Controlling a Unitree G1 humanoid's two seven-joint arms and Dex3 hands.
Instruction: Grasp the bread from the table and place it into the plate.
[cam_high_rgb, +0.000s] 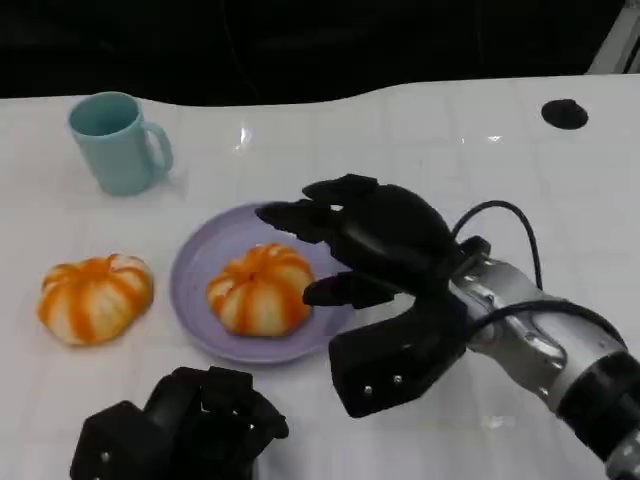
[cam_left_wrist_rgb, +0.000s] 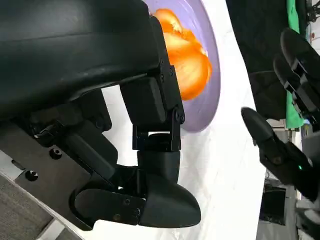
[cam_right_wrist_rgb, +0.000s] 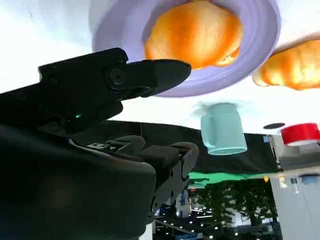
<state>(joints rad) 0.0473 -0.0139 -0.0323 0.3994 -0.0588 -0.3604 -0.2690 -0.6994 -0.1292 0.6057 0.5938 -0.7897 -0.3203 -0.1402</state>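
On the white table (cam_high_rgb: 420, 130), one orange-striped bread roll (cam_high_rgb: 262, 288) is already sitting inside the lavender plate (cam_high_rgb: 195, 262), while a second bread roll (cam_high_rgb: 95, 297) is lying on the bare tabletop just beside the plate's left rim. That second roll is lying well to the left of the right hand (cam_high_rgb: 375, 275), with the whole plate standing between them. The right hand is hovering over the plate's right side, fingers spread apart and holding nothing; the right wrist view is showing its fingers clear of the plated roll. The left hand (cam_high_rgb: 180, 425) is resting low at the near edge, fingers curled in with nothing in them, and it is sitting nearer the loose roll, which lies ahead of it and slightly left. The roll is round, with no marked long axis. A pale blue mug (cam_high_rgb: 118, 142) is standing farther back.
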